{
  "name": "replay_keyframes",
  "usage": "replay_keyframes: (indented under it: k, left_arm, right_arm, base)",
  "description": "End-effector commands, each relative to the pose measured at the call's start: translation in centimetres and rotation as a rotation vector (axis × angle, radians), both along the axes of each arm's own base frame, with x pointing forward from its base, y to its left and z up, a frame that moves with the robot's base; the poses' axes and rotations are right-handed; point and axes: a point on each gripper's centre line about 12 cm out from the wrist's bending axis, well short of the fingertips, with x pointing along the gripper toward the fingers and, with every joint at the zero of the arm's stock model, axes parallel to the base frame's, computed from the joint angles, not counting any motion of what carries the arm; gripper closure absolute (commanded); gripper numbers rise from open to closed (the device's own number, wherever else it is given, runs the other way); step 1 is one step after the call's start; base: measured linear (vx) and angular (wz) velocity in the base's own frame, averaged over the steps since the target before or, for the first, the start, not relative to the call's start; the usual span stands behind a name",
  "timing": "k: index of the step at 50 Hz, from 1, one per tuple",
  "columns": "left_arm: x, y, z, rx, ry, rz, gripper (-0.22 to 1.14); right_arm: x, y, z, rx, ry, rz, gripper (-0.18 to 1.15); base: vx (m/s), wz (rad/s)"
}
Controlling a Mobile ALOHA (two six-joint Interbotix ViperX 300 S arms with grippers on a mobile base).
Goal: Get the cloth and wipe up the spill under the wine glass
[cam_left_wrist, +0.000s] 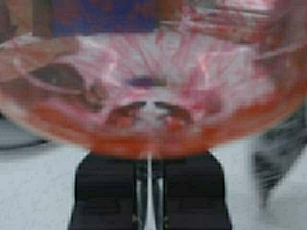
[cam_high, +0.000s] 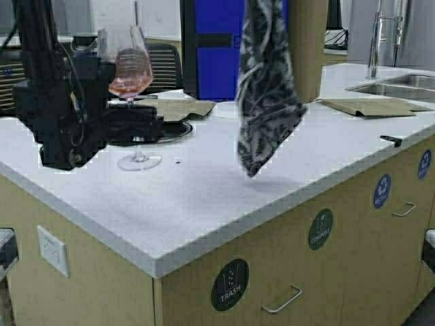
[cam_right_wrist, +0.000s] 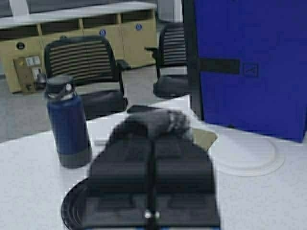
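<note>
The wine glass [cam_high: 130, 71], with pink liquid in its bowl, stands tall at the left of the white counter [cam_high: 204, 204]. Its round foot [cam_high: 139, 161] is at or just above the surface. My left gripper [cam_high: 144, 126] is shut on the stem. In the left wrist view the fingers [cam_left_wrist: 108, 196] close on the thin stem [cam_left_wrist: 149, 187] under the pink bowl [cam_left_wrist: 153, 91]. The dark floral cloth [cam_high: 265, 88] hangs limp over the counter's middle. Its top runs out of the high view. My right gripper [cam_right_wrist: 153, 136] is shut on a bunch of cloth [cam_right_wrist: 165, 120].
Brown paper [cam_high: 178, 107] and a black round disc [cam_high: 175, 130] lie behind the glass. A sink with faucet [cam_high: 394, 85] is at the far right. A blue bottle [cam_right_wrist: 68, 122] and a white plate [cam_right_wrist: 244, 153] stand on the counter. Office chairs are beyond.
</note>
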Motion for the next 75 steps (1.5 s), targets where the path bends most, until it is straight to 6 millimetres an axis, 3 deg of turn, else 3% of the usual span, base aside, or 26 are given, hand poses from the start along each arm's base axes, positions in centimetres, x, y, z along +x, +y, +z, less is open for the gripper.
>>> replay_keyframes:
  k: [1, 10, 21, 31, 46, 56, 65, 70, 75]
  left_arm:
    - [-0.7, -0.4, 4.3, -0.021, -0.059, -0.018, 0.74]
    - [-2.0, 0.2, 9.3, -0.023, -0.084, -0.014, 0.75]
    - [-2.1, 0.3, 15.5, -0.005, -0.081, -0.004, 0.75]
    - [-2.4, 0.6, 20.9, 0.008, -0.073, 0.009, 0.75]
    - [-3.7, 1.4, 28.2, 0.019, -0.046, 0.034, 0.75]
    - [-4.3, 1.7, 30.5, 0.009, -0.072, 0.038, 0.75]
    - [-4.4, 1.8, 30.3, 0.002, -0.063, 0.041, 0.75]
    - [-4.4, 1.8, 30.0, 0.0, -0.053, 0.04, 0.75]
    - [-4.4, 1.8, 29.7, -0.001, -0.047, 0.041, 0.75]
  right_arm:
    - [3.0, 1.5, -0.9, 0.025, -0.01, 0.001, 0.9]
    - [5.4, 2.8, -5.7, 0.057, 0.073, 0.011, 0.9]
    - [5.5, 5.5, -11.1, 0.057, 0.15, 0.072, 0.9]
    - [2.9, 10.0, -15.2, 0.003, 0.22, 0.185, 0.9]
    - [-3.4, 16.2, -19.8, -0.105, 0.289, 0.371, 0.9]
    - [-8.5, 20.3, -21.6, -0.182, 0.299, 0.524, 0.91]
    - [-13.1, 24.2, -20.8, -0.194, 0.271, 0.646, 0.9]
    - [-14.7, 25.5, -19.9, -0.19, 0.251, 0.686, 0.9]
    - [-14.3, 24.9, -19.5, -0.183, 0.252, 0.671, 0.9]
  base:
    - [0.0, 0.0]
    - [0.0, 0.0]
    - [0.0, 0.0]
    - [0.0, 0.0]
    - [0.0, 0.0]
    - [0.0, 0.0]
    - [0.0, 0.0]
    - [0.0, 0.0]
    - [0.0, 0.0]
